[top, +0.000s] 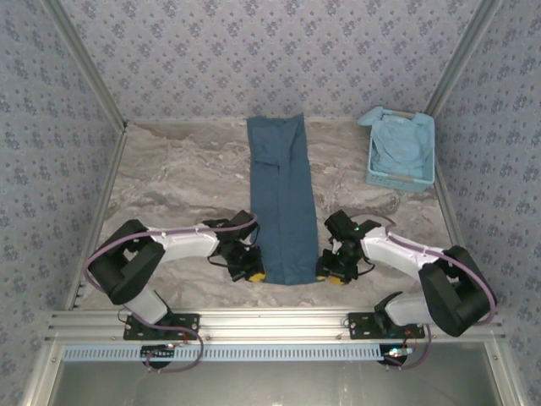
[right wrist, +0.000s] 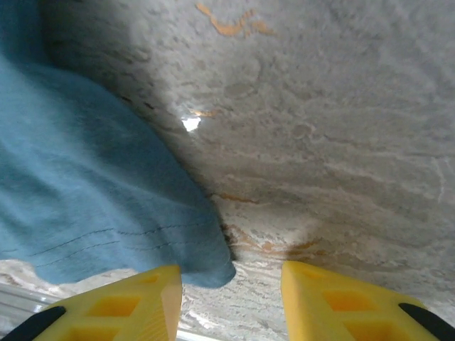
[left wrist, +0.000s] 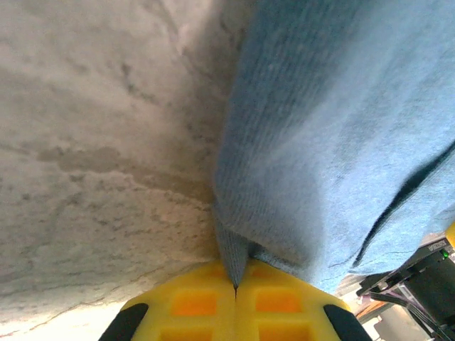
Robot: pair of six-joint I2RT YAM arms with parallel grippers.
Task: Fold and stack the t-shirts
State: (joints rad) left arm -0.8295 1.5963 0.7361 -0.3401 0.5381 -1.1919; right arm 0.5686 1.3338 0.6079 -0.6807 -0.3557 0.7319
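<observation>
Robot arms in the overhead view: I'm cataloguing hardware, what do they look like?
Both the left arm and right arm have white link shells with bulky black joints, a lilac cable looped along each, and blocky yellow plastic fingers with square recesses.

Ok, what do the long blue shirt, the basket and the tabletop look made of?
Shirt: soft matte knit cloth; fine ribbing shows close up, and it drapes. Basket: likely rigid pale-blue plastic, slotted walls. Tabletop: smooth, marble-patterned, faint glint; stone or printed laminate, cannot tell.
</observation>
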